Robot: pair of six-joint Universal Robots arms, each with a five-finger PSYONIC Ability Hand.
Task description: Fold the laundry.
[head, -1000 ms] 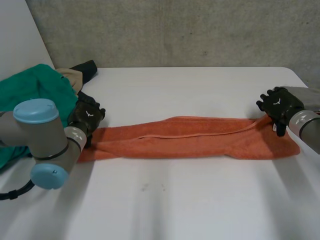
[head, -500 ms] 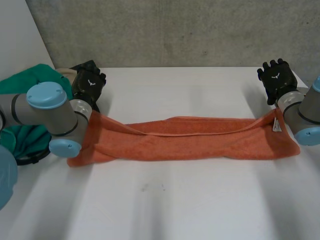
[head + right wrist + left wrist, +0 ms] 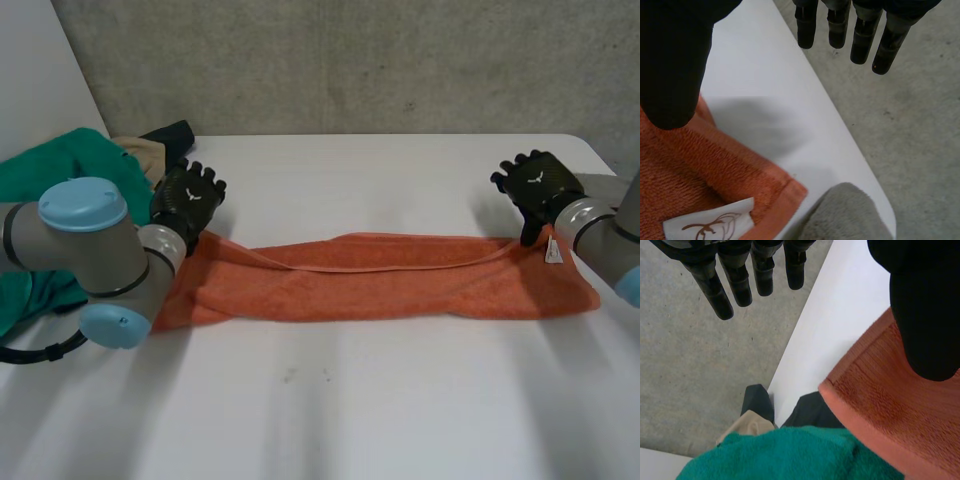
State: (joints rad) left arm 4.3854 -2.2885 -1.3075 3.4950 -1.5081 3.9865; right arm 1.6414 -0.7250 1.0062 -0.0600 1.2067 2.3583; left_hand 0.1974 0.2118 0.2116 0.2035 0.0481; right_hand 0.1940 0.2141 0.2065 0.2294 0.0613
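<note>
Orange towel [image 3: 390, 280] lies as a strip across mid-frame, seemingly folded once lengthwise; left hand [image 3: 190, 203] and right hand [image 3: 535, 188] hover at its ends, fingers straight and empty, crosswise folds not yet made

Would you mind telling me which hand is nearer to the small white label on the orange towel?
The right hand: it is beside the small white label at that end of the orange towel; the left hand is at the opposite end.
</note>
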